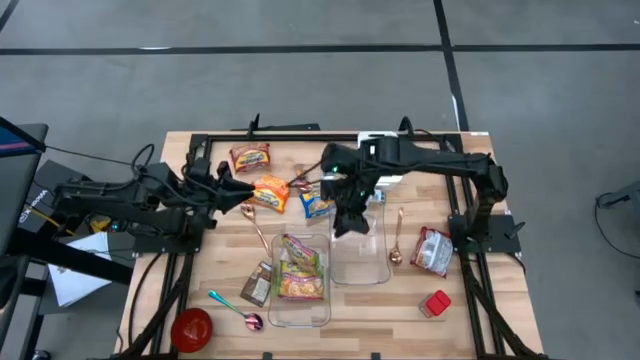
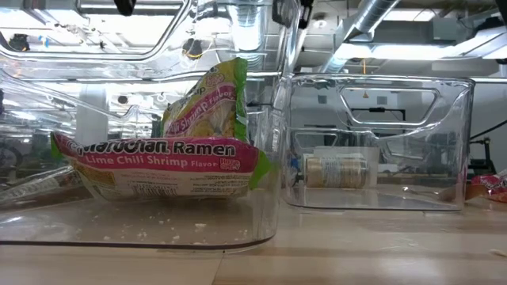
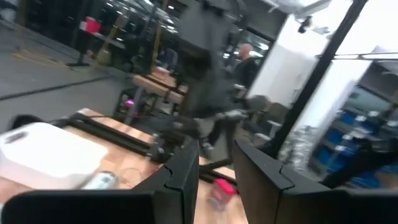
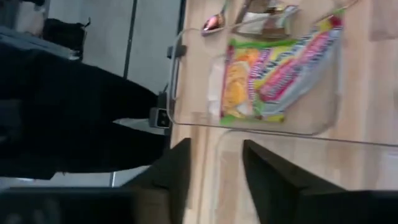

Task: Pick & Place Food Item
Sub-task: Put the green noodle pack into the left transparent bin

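Wooden table on grey concrete floor; both arms' fingers slightly parted, empty, above the table.

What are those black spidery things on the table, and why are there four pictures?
They are two robot arms, and each ends in two fingers for picking things up. One picture looks down from above, one looks along the tabletop, and two come from little cameras on the arms' wrists.

On the wooden table lie noodle packets, spoons, a red bowl and two see-through boxes. One clear box already has two ramen packets inside, the pink and green ones seen up close in the tabletop picture. The empty clear box sits beside it.

The right gripper hangs over the empty box with its fingers apart and nothing between them. The left gripper reaches toward an orange packet; its fingers are apart too, and it does not touch the packet.
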{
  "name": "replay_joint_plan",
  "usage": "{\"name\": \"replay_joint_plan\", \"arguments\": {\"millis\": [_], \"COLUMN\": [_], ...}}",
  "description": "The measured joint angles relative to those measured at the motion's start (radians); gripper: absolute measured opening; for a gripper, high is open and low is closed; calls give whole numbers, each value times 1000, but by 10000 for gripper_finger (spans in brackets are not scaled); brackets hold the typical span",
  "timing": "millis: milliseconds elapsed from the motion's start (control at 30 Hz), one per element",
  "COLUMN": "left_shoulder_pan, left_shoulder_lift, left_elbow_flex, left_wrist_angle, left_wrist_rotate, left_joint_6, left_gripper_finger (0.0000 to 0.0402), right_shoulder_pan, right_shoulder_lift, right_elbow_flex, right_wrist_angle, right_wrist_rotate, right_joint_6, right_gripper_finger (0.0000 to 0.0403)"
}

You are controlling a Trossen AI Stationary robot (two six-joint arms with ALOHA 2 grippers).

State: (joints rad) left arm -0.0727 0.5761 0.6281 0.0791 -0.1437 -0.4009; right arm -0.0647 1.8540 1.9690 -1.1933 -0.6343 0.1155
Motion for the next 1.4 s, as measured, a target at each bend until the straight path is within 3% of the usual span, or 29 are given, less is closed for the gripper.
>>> {"name": "replay_joint_plan", "arguments": {"millis": [200,333,533,833,1100,1400], "left_shoulder_pan": [0,0,0,0,0,0], "left_shoulder_lift": [-54,-128,-248,-297,-280,-249], "left_elbow_flex": [0,0,0,2,0,-1], "left_wrist_angle": [-22,-56,-158,-210,-214,-221], "left_wrist_rotate": [-118,-180,-191,-216,-216,-216], "left_joint_6": [88,103,75,68,29,22], "left_gripper_finger": [92,92,92,92,92,92], "right_shoulder_pan": [70,131,212,341,339,297], "right_shoulder_lift": [0,24,92,226,289,366], "right_elbow_flex": [0,3,-14,-12,-9,-15], "right_wrist_angle": [131,180,241,315,369,252], "right_wrist_rotate": [95,193,282,366,437,490], "right_joint_6": [143,200,262,379,443,461], "right_gripper_finger": [10,8,1,1,0,0]}}
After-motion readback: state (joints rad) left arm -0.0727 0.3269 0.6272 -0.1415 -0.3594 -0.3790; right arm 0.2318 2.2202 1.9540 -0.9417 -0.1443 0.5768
